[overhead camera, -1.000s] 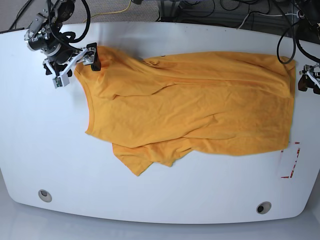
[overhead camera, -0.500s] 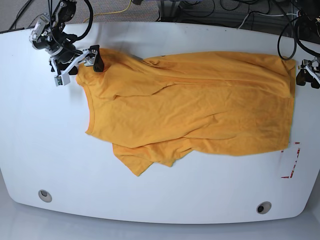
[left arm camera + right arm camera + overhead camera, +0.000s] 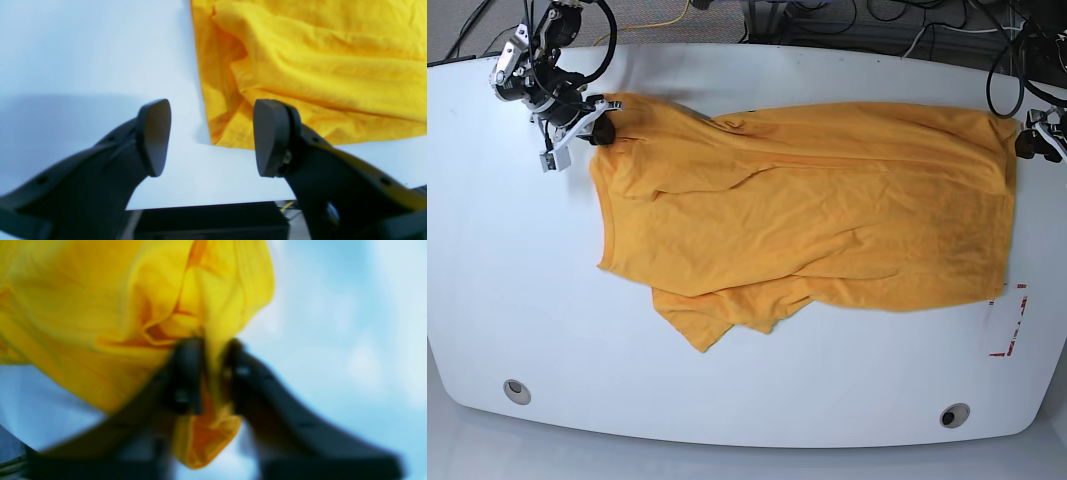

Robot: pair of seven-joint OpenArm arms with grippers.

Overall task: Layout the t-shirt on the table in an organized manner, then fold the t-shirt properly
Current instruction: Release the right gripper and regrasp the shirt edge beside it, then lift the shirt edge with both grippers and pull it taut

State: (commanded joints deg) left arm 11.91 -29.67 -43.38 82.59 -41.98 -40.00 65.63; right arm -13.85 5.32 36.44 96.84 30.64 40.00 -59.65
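while one t-shirt [image 3: 807, 215] lies spread across the upper-middle of the table [image 3: 517, 290], two grippers sit at its opposite ends in the base view. count: one shirt, one table, two grommet holes (one lower left [image 3: 517, 390], one lower right [image 3: 954, 415]), one red outline mark [image 3: 1010, 320] at the right edge of the frame.

right gripper [image 3: 592, 125], upper left of the base frame: its fingers are clamped on a bunch of the shirt's upper-left corner. the right wrist view is blurred but shows the right gripper [image 3: 213, 373] with yellow cloth pinched between the two dark fingers [image 3: 186, 373], a small tuft hanging out below them.

left gripper [image 3: 1039, 140], upper right of the base frame, just beside the shirt's right edge. in the left wrist view the left gripper [image 3: 211, 136] has its fingers [image 3: 155, 136] spread apart with nothing between them; the t-shirt [image 3: 317, 66] corner lies flat on the table [image 3: 83, 50] behind the gap, apart from both pads.

edges: the shirt's right edge runs fairly straight down the right side of the frame, ending near the red mark. the left edge curves down from the gripped corner. one sleeve pokes out below the body at lower centre-left. shallow wrinkles cross the body.

open room: bare white tabletop fills the left side and the whole lower band of the base frame; only a narrow strip remains above the shirt and at the right.
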